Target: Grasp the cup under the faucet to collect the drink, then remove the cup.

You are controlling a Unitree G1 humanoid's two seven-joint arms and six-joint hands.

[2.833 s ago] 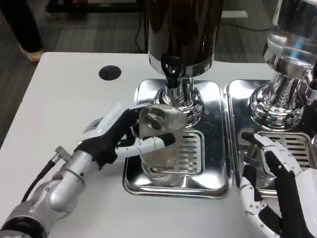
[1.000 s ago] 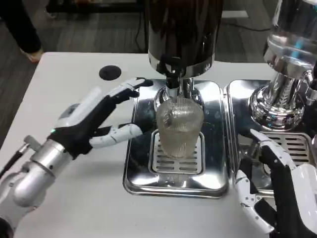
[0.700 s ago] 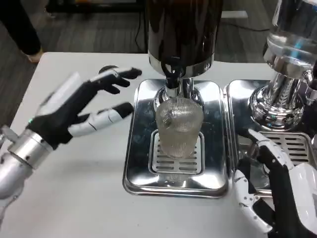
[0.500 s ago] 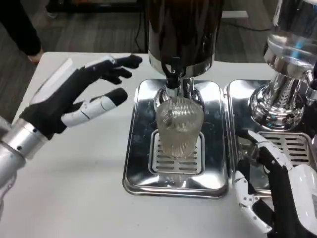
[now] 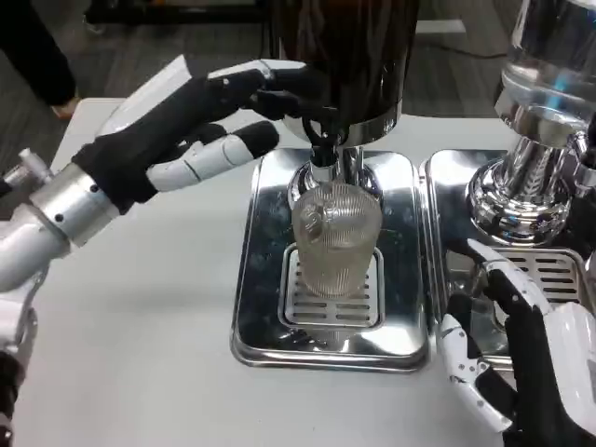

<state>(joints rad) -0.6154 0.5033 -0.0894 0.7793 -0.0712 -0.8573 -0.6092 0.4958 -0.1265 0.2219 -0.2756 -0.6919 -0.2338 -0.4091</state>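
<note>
Raised above the white table [image 5: 140, 307], the left hand [image 5: 186, 121] holds nothing, its fingers spread apart and stretched toward the dark dispenser body [image 5: 345, 56], with the fingertips [image 5: 289, 79] close to or against its lower left edge; whether they touch cannot be told. Below it, the cup [image 5: 336, 238] stands upright and alone on the slotted grate [image 5: 332, 303] of the left drip tray [image 5: 256, 270], directly beneath the faucet [image 5: 323, 154]. This cup is clear and ribbed with fine vertical ridges, rounded at the top and narrowing slightly toward its base; whether any drink is inside cannot be made out through the ridged wall. Neither hand touches it. That tray is polished metal, mirror-bright, and reflects the cup and the dispenser's chrome pedestal. A second drip tray [image 5: 442, 279] sits just beside it on the right, under a second dispenser [image 5: 549, 112] with a clear vessel and chrome base. Low at the right edge, the right hand [image 5: 517, 372] rests over the front of that second tray, fingers apart and loosely curved, gripping nothing. A round black grommet sits in the table behind the left hand, mostly hidden.
</note>
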